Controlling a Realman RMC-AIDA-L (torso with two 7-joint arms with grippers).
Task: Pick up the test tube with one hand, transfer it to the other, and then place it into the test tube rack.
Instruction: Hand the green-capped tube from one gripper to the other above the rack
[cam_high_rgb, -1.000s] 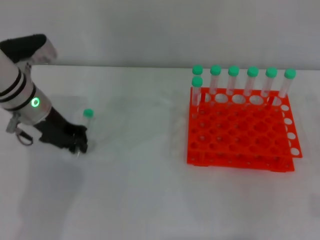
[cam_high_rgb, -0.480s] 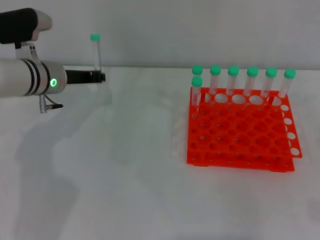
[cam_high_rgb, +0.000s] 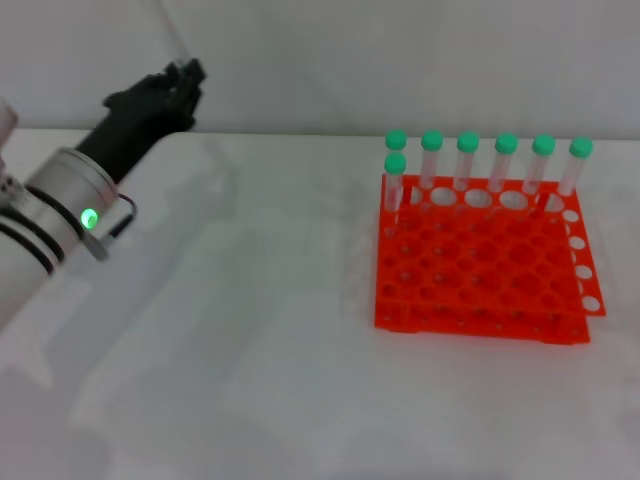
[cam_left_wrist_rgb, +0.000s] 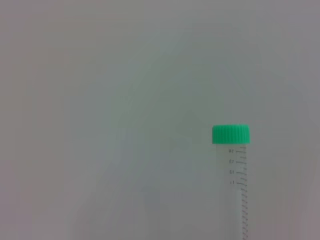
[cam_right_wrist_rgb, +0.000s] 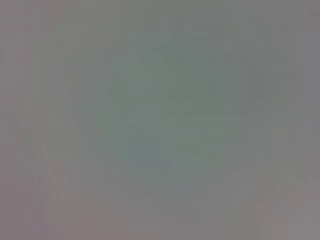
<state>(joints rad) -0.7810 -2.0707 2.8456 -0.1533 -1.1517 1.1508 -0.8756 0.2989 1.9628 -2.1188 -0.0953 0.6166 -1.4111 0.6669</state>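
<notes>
Left hand (cam_high_rgb: 185, 75) pinches the test tube (cam_left_wrist_rgb: 231, 180), whose green cap only its wrist view shows.

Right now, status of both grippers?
Left gripper: raised at the far left, shut on the test tube.
Right gripper: not in view.

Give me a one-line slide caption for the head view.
Left gripper raised at far left holding a clear test tube; orange-red test tube rack with seven green-capped tubes at right.

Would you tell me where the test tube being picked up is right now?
The test tube is held aloft in the left gripper, at the head view's upper left, far from the rack.
</notes>
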